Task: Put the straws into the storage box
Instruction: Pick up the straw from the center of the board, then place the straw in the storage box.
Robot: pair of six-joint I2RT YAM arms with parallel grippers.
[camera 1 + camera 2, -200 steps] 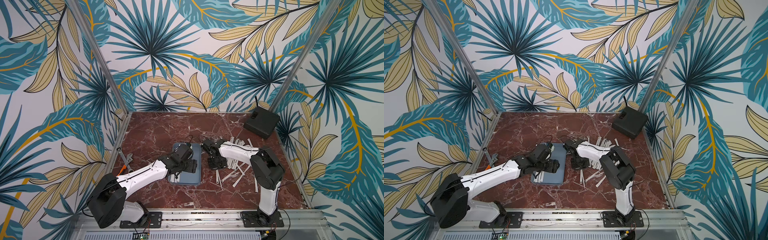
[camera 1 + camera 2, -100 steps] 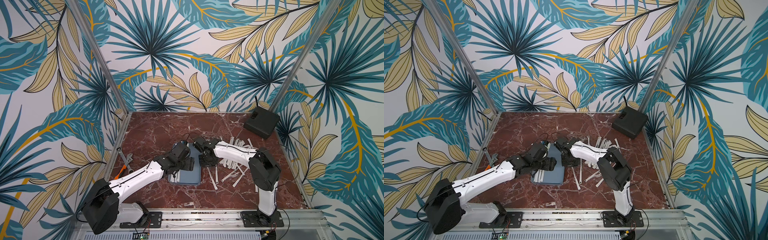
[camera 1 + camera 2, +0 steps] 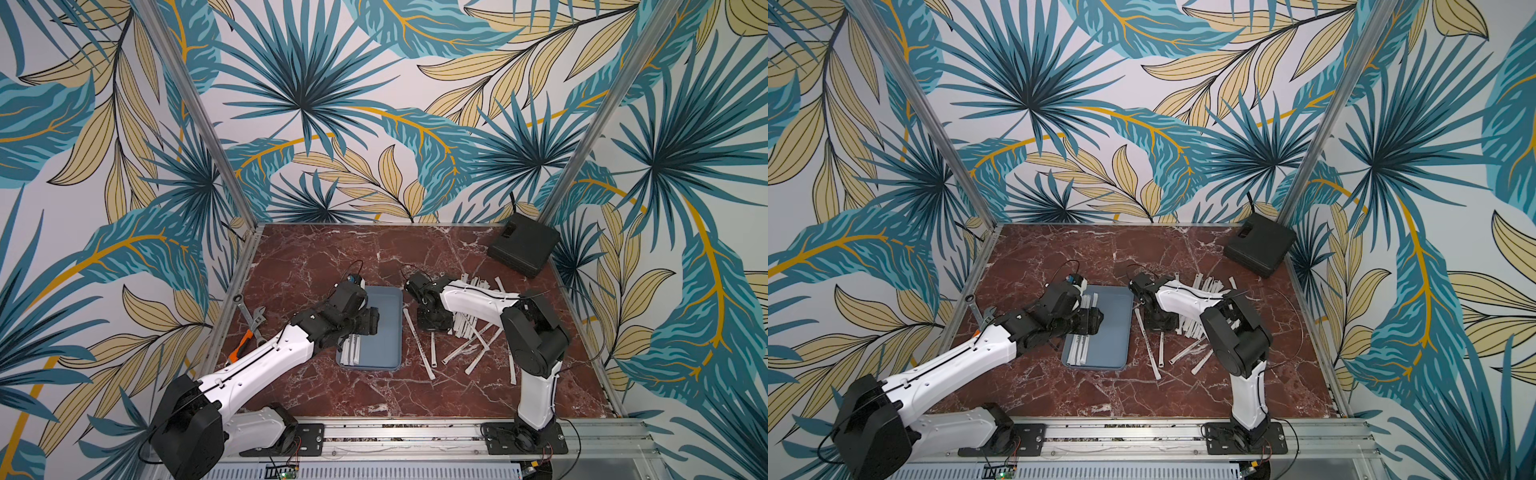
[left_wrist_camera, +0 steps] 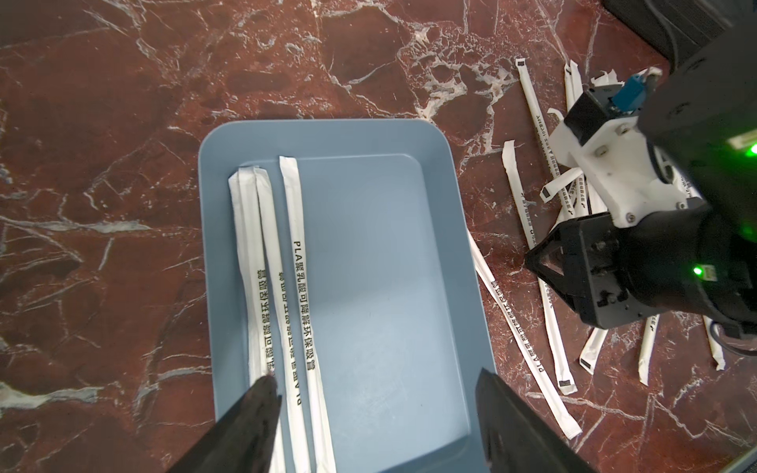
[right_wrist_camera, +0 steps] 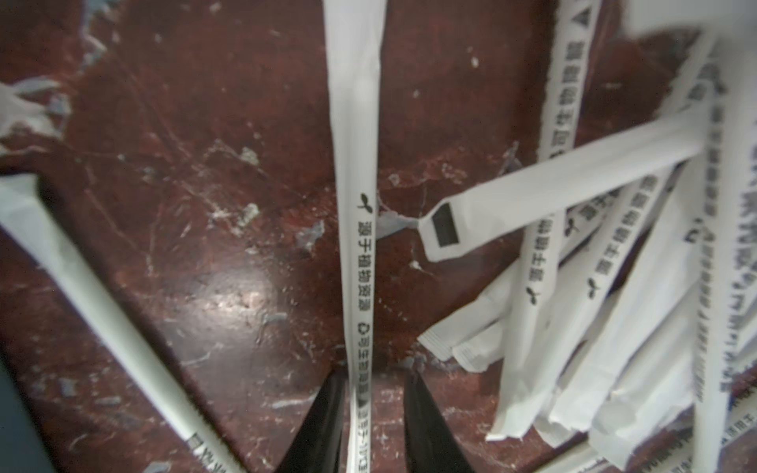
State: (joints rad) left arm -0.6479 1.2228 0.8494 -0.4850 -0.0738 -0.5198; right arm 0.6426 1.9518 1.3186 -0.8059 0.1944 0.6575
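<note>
The storage box (image 3: 388,332) (image 3: 1115,328) (image 4: 368,266) is a grey-blue tray in mid-table. Four straws (image 4: 295,245) (image 3: 352,353) (image 3: 1079,349) lie side by side along one long wall of it. My left gripper (image 4: 375,376) (image 3: 370,322) hangs open above the box, holding nothing. Several more straws (image 3: 469,332) (image 3: 1192,328) (image 5: 614,307) lie scattered on the table to the right of the box. My right gripper (image 5: 375,374) (image 3: 432,324) is low over the table there, open, with one straw (image 5: 354,164) running between its narrowly parted fingers.
A black square box (image 3: 523,249) (image 3: 1258,247) sits in the back right corner. Wrenches (image 3: 249,311) and an orange-handled tool (image 3: 239,351) lie along the left edge. One loose straw (image 3: 417,345) lies right beside the storage box's right wall.
My right gripper swung left toward the storage box, then came back over the scattered straws and now straddles one. My left gripper has stayed over the box.
</note>
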